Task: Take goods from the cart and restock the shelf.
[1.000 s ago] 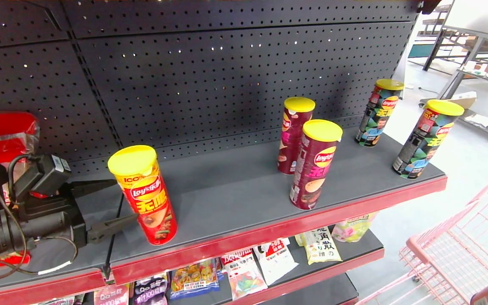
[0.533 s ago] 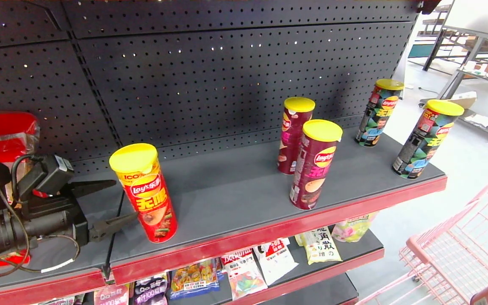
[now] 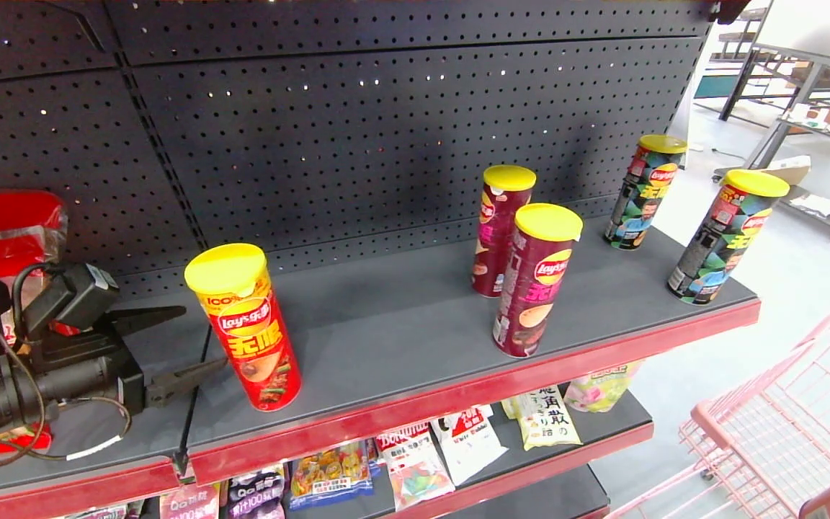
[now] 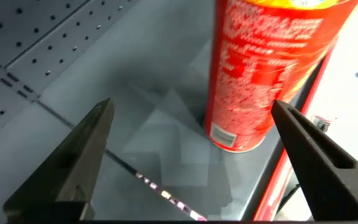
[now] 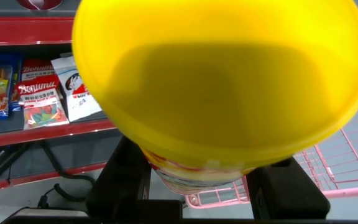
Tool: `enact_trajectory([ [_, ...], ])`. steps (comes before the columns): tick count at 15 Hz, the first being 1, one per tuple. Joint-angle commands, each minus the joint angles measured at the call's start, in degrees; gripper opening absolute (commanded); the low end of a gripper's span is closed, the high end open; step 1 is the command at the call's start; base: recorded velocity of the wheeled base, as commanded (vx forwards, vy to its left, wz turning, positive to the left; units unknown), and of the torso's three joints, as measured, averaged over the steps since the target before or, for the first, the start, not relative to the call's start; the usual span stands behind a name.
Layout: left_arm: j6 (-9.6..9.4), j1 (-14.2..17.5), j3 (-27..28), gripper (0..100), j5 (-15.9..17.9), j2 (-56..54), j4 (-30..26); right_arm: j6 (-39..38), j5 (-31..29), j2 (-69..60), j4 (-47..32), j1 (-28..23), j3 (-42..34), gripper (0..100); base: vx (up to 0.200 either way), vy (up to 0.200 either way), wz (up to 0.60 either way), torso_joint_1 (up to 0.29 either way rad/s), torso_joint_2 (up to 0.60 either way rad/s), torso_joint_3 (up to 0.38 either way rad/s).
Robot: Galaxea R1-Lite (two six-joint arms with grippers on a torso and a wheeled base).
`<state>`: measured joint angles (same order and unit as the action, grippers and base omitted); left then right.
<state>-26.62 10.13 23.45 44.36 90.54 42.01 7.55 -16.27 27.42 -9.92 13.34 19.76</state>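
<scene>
Wide bare shelf (image 3: 393, 328) stretch between red can (image 3: 251, 335) and front maroon can (image 3: 534, 282), pegboard wall (image 3: 357, 144) closing the back

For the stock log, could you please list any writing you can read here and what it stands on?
Red can: round logo, large yellow characters; I leave print unquoted.
Maroon cans: logo, pink characters.
Patterned cans: logo, yellow characters.
Snack bags below: labels mostly too small.
Can in the right claw: print blurred.
</scene>
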Motion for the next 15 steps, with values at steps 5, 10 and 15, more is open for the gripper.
enact_trajectory([
  [5, 10.28, 2.0, -0.87, 100, -5.43, -9.06, -0.79, 0.1, 1.16, 0.09, -0.1, 0.2, -1.22, 0, 0.0, 0.0, 0.0, 0.0, 0.0, 0.0],
  [10, 24.34, 3.4, -1.75, 100, -22.3, -33.85, -22.5, -0.16, 1.51, 2.82, 0.08, -0.24, -0.86, 0, 0.0, 0.0, 0.0, 0.0, 0.0, 0.0],
  [15, 19.86, 3.49, 6.87, 100, -24.59, -61.01, -67.41, -0.25, 1.68, 5.19, 2.8, -0.07, -0.78, 0, 0.0, 0.0, 0.0, 0.0, 0.0, 0.0],
])
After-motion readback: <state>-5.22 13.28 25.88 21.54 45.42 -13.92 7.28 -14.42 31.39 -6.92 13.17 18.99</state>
